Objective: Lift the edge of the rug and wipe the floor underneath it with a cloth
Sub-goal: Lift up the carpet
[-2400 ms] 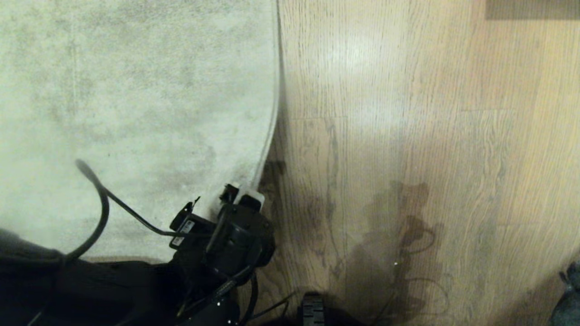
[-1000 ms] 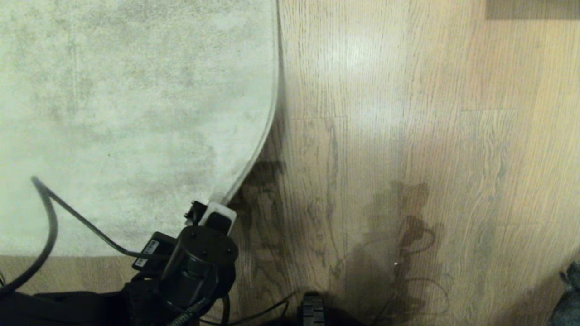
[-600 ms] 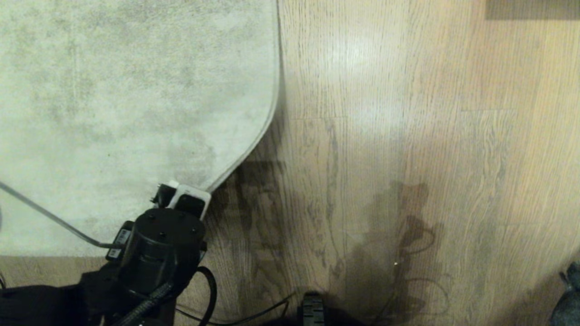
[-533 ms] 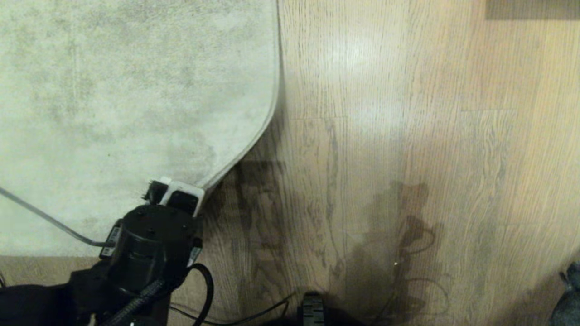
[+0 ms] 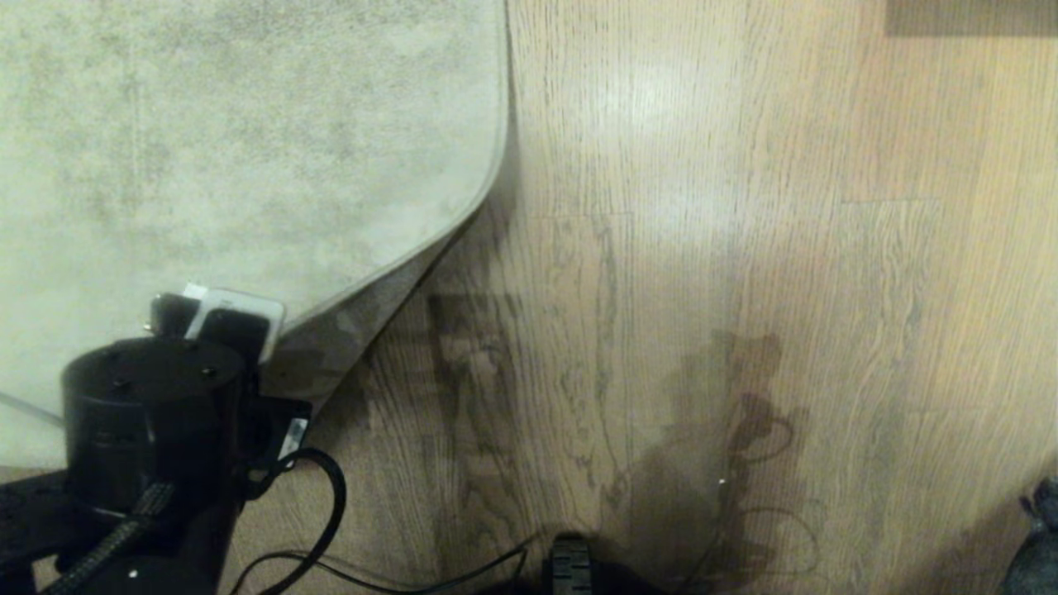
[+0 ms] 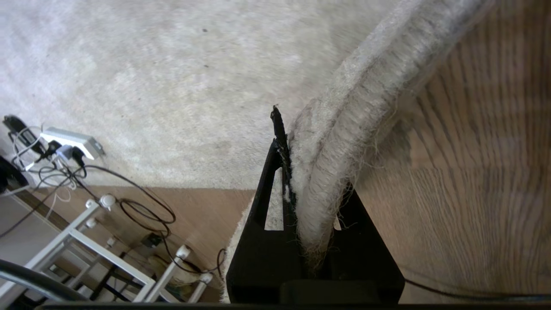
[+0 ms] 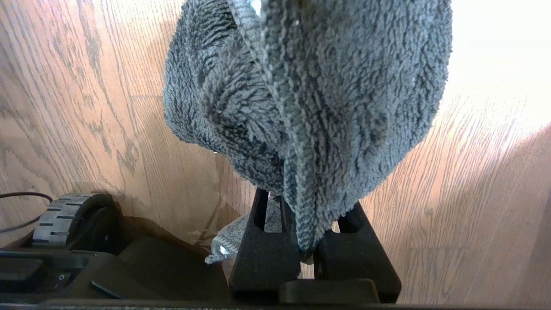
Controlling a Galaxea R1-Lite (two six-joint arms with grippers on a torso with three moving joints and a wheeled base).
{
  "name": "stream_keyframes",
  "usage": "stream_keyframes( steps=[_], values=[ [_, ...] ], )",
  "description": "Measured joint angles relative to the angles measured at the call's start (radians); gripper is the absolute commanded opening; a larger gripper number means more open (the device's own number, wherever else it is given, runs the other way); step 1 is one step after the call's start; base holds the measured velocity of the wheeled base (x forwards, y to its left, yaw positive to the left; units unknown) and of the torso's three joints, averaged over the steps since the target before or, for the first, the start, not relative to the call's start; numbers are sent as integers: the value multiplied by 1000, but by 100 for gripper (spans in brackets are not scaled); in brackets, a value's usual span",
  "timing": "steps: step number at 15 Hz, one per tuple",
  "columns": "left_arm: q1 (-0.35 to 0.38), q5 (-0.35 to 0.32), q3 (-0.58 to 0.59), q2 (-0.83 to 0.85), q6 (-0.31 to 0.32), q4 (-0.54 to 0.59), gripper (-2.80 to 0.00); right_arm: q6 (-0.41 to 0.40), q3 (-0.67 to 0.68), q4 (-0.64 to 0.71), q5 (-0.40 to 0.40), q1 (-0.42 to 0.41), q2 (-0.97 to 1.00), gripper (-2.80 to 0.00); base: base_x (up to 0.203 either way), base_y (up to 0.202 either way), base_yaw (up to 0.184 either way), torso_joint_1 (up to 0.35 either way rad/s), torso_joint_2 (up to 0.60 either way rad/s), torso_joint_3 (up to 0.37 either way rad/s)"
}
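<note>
The pale grey rug (image 5: 231,149) fills the far left of the head view. My left gripper (image 5: 225,318) is shut on the rug edge (image 5: 397,268) at its near corner. It holds the corner raised and peeled back leftward, so the mottled underside (image 5: 331,355) is turned up. In the left wrist view the fringed rug edge (image 6: 340,137) is pinched in the left gripper (image 6: 310,142). My right gripper (image 7: 308,202) is shut on the dark grey cloth (image 7: 310,86), which hangs bunched above the floor (image 7: 64,107). A dark bit of the cloth (image 5: 1035,537) shows at the near right corner.
A white power strip (image 6: 71,140) with tangled cables lies at the rug's left end, by its near edge, beside white metal frame legs (image 6: 107,254). A black cable (image 5: 318,512) loops on the floor by my left arm. My base wheel (image 5: 570,566) sits at the near edge.
My left gripper has moved left with the rug corner, peeling it further back. More underside and bare floor now show. The right arm has not moved.
</note>
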Motion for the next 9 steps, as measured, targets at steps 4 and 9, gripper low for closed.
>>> stream_keyframes(
  steps=[4,9],
  values=[
    [42,0,3,-45,23,-1,-280,0,0,0,0,0,0,-280,0,0,0,0,0,0],
    [74,0,46,-86,26,-2,-280,0,0,0,0,0,0,-280,0,0,0,0,0,0]
  ],
)
